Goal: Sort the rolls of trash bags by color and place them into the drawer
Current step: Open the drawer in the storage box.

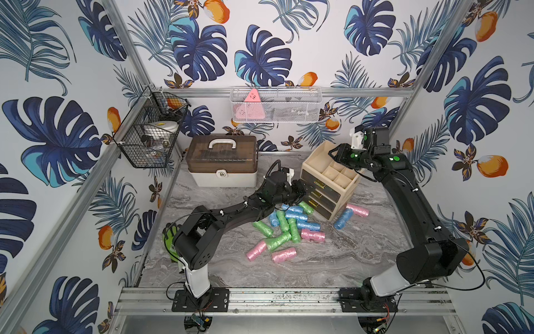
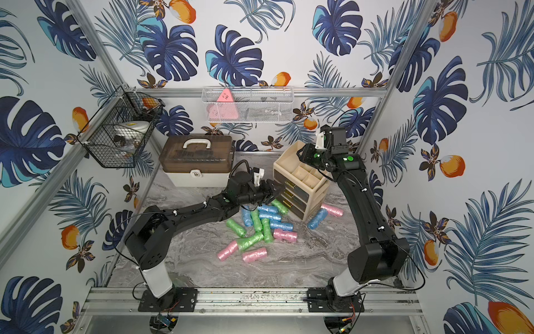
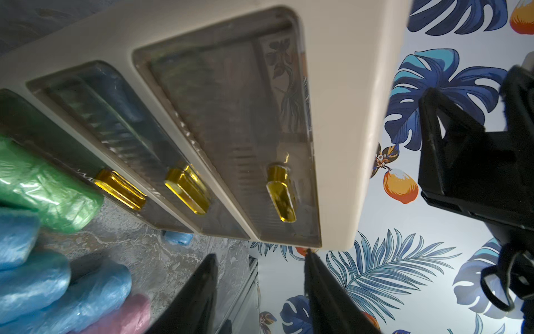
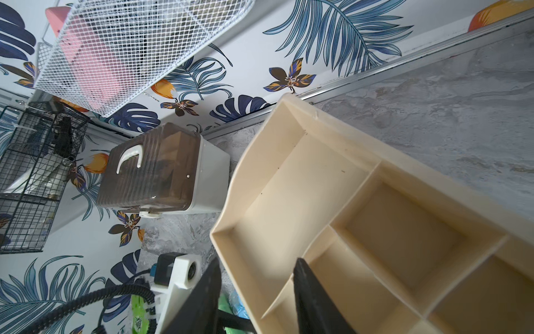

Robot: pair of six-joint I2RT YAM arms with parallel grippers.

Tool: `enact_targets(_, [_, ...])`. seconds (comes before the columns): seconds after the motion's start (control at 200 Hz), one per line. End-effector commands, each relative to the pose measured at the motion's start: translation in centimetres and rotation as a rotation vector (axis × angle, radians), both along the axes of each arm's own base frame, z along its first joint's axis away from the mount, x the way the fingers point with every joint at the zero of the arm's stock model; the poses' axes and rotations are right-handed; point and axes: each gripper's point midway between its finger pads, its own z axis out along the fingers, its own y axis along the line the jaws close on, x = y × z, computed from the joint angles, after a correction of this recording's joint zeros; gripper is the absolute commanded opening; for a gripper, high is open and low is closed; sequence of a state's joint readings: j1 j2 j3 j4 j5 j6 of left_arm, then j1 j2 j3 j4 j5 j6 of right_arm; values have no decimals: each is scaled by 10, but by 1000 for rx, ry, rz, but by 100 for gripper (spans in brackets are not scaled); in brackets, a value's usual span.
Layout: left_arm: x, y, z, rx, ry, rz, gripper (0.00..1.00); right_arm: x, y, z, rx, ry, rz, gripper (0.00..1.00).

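Three closed drawers (image 3: pixel 130 138) front the beige organizer (image 1: pixel 345 189); rolls (image 1: pixel 289 228) lie piled outside.

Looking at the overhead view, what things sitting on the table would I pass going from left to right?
green glove → brown-lidded storage box → cream drawer unit. The pile of rolls overlaps the box and the drawers sideways, so it is left out.

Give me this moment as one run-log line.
left gripper: open, at drawer unit front | drawers: shut | right gripper: above top tray | rolls of trash bags: loose on table, none held
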State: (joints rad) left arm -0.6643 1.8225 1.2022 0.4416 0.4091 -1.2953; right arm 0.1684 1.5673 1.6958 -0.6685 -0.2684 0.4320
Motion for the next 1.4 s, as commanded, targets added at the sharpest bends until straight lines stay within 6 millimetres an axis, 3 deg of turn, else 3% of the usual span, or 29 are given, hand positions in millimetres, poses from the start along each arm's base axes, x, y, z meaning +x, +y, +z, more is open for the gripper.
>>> enact_targets(0.0, [10, -2, 14, -39, -25, 50, 52, 2, -7, -5, -35, 2, -25, 42])
enact_targets(0.48, [16, -12, 23, -28, -45, 160, 47, -2, -24, -19, -101, -10, -102, 32])
enact_targets(0.841, [18, -27, 11, 5, -39, 178, 40, -5, -23, -29, -90, -1, -99, 32])
enact_targets(1.396, [29, -27, 7, 8, -62, 227, 34, -6, -19, -39, -76, 13, -82, 31])
